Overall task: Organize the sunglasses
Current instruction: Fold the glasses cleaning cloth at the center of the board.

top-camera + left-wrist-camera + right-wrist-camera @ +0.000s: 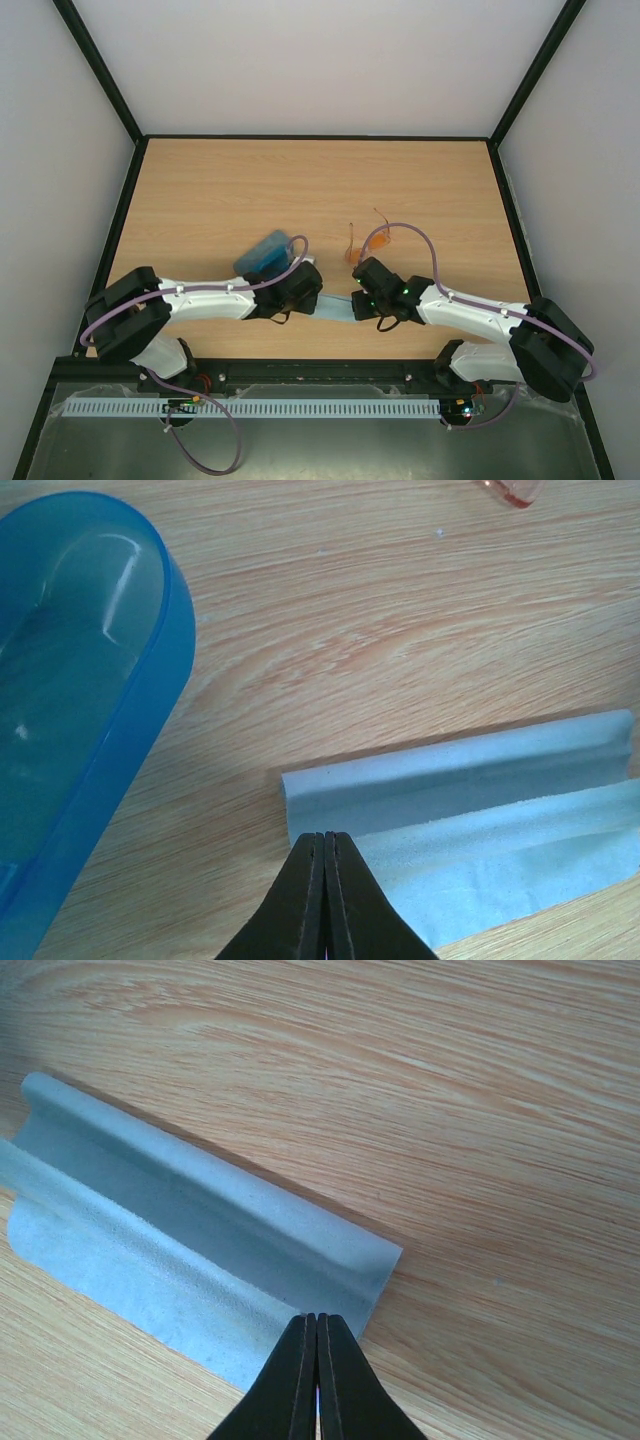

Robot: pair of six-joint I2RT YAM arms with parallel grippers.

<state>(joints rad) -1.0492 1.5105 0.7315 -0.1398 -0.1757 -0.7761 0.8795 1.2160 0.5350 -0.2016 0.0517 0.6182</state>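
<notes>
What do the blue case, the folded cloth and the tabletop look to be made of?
The blue case: translucent glossy plastic, judging by highlights and see-through walls. The cloth: soft pale blue microfibre-like fabric, matte with fine nap, holding a rolled fold. The tabletop: wood-grain surface, smooth and matte; likely laminate, though real wood cannot be ruled out.

One pair in play: orange sunglasses (353,254), thin-wire frame with translucent orange lenses, lying flat on the wooden surface (220,190) just at 3 o'clock of its centre. Thin temples trail towards 12 and 11 o'clock. On the left wrist camera, only a lens sliver shows (510,490).
</notes>
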